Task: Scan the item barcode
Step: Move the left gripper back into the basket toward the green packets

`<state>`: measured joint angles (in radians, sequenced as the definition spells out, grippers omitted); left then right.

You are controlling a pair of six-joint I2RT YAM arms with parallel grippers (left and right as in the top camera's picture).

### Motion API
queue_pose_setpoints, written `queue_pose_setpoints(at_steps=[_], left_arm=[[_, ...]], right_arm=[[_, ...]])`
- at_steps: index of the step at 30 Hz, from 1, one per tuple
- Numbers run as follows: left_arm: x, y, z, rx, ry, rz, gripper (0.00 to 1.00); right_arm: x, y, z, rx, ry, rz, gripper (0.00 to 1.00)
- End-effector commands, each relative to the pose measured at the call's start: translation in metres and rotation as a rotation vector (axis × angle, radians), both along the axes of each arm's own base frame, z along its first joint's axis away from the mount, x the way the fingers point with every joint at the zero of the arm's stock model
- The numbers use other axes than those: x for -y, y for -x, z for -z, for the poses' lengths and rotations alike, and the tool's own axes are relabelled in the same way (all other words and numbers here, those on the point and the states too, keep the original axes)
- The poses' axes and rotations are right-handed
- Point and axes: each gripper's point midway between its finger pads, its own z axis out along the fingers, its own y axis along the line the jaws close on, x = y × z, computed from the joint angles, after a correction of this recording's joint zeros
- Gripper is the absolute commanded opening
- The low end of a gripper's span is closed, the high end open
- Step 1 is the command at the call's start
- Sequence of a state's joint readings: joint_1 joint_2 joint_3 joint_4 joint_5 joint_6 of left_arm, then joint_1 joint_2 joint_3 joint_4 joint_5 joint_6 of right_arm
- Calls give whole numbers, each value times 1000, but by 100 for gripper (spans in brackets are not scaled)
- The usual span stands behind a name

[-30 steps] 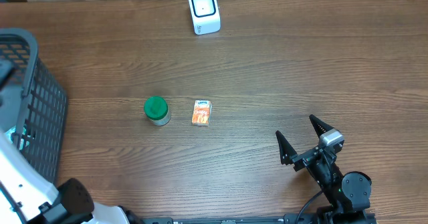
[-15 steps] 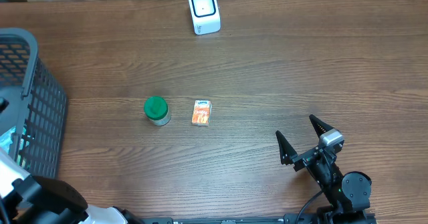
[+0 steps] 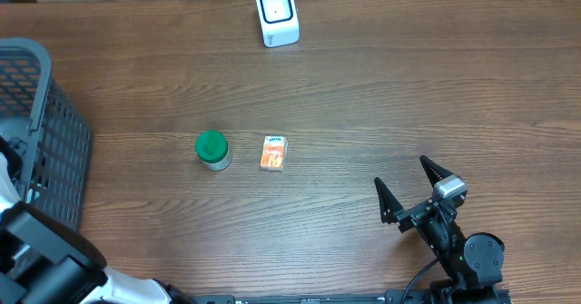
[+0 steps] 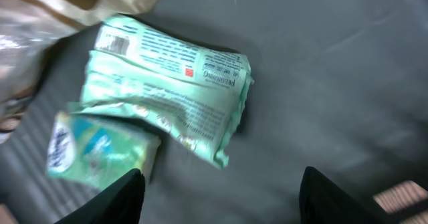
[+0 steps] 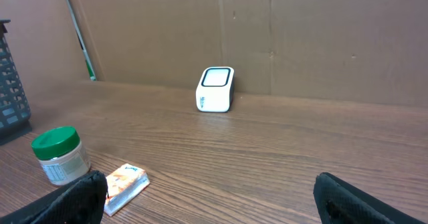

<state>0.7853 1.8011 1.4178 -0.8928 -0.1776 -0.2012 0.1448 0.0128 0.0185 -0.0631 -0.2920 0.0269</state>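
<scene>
In the last second my left arm (image 3: 44,259) has swung lower at the basket (image 3: 59,141). The left gripper (image 4: 222,184) now hangs open and empty with the green packet (image 4: 167,90) just ahead of it, so I judge the pick is only starting. The right gripper (image 3: 400,173) waits wide open, the scanner (image 3: 276,14) far ahead of it. The left wrist view is blurred and the packet's barcode (image 4: 114,43) is hardly readable.

In the overhead view the left arm (image 3: 36,254) has swung toward the table's near-left corner. Its dark joint now sits further left, by the black basket's (image 3: 64,141) near end. The dark part seen earlier over the basket's interior is now lower in the picture.
</scene>
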Motion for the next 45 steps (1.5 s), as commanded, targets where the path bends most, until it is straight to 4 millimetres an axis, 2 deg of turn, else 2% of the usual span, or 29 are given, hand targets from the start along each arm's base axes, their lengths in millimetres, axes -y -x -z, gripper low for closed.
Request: queue_pose_setpoints(at_steps=[1,6,12,19,25,27,29,31,32,36,40,45], left_arm=[[-3,-1,20,-52,8,29,57],[-13,-1,41,-94,-6,18,55],[-29,7,43,-158,-87,-20,55],[-33,27,55,-265,-121,-41,57],[-32,29,67,-288,-107,-39,55],[-32,30,73,-298,-98,-38,51],[-32,30,77,-302,-92,-38,40],[-31,28,78,-293,-87,-36,14],[-32,27,78,-290,-89,-35,4],[-29,21,77,-285,-94,-21,4],[-22,5,69,-233,-54,7,4],[-14,-17,32,-153,-28,42,4]], right_arm=[[-2,1,1,3,-7,-9,100],[-2,1,1,3,-7,-9,100],[-2,1,1,3,-7,-9,100],[-2,1,1,3,-7,-9,100],[-2,1,1,3,-7,-9,100],[-2,1,1,3,-7,-9,100],[-2,1,1,3,-7,-9,100],[-2,1,1,3,-7,-9,100],[-2,1,1,2,-7,-9,100],[-2,1,1,3,-7,-9,100],[-2,1,1,3,-7,-9,100],[-2,1,1,3,-7,-9,100]])
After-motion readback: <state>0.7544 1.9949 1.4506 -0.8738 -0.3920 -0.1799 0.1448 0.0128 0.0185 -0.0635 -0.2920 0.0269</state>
